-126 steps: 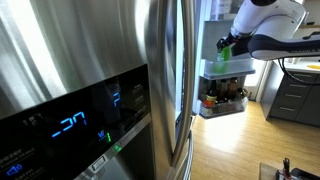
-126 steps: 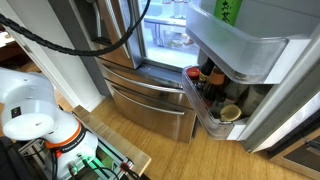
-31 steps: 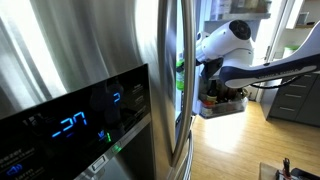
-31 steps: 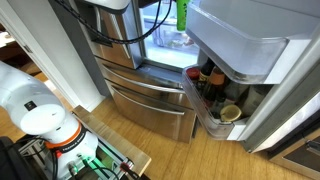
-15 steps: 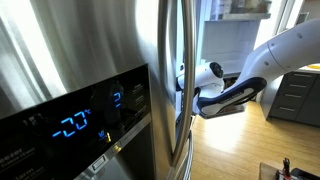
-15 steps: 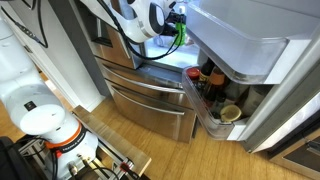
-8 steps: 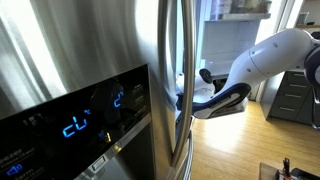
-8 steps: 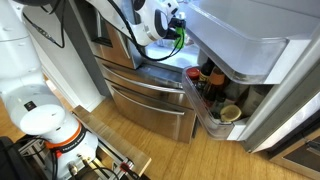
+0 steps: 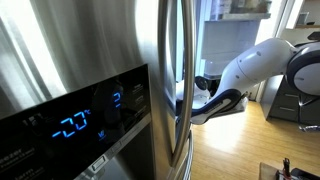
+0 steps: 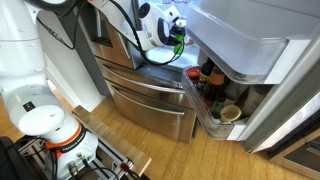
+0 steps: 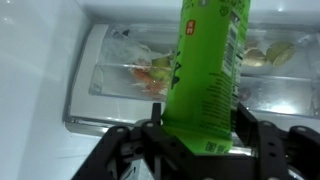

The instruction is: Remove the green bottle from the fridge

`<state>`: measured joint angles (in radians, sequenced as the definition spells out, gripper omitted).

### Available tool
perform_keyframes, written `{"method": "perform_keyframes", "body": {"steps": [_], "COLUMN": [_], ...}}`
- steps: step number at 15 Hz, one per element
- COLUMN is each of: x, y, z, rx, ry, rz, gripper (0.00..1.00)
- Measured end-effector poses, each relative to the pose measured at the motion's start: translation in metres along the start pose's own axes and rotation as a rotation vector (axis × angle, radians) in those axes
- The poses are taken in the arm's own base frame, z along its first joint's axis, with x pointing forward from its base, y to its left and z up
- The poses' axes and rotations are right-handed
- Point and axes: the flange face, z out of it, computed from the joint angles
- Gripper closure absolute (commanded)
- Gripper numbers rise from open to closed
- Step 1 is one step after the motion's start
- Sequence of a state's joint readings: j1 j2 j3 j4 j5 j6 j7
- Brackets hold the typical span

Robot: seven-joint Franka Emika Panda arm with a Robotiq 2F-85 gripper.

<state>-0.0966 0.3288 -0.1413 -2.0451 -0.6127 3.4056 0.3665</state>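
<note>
My gripper [image 11: 202, 128] is shut on the green bottle [image 11: 205, 65], a bright green plastic bottle with printed text. In the wrist view its lower part sits squeezed between the two black fingers [image 11: 248, 128] and its top runs out of frame. In an exterior view the bottle [image 10: 179, 45] shows as a green patch at the gripper [image 10: 174, 37], inside the lit opening of the fridge [image 10: 150, 100]. In an exterior view the stainless fridge door [image 9: 80, 60] hides the gripper and bottle; only the white arm [image 9: 245, 75] reaching in shows.
Behind the bottle is a clear fridge drawer [image 11: 110, 75] holding produce, with a white inner wall [image 11: 40, 60] to its left. The open door's upper bin [image 10: 240, 45] and lower bin of dark jars [image 10: 210, 85] stand next to the gripper. The long door handle [image 9: 180, 90] is close to the arm.
The arm has moved a long way down and sideways into the fridge opening, so its wrist is now hidden behind the door in one exterior view. The bottle is now gripped.
</note>
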Motion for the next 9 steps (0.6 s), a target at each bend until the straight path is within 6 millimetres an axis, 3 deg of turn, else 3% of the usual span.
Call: {"method": "perform_keyframes", "body": {"steps": [9], "x": [-0.009], "y": [-0.001], "z": [0.019], "rx": [0.020], "ry": [0.030], "rz": [-0.010], "gripper": [0.56]}}
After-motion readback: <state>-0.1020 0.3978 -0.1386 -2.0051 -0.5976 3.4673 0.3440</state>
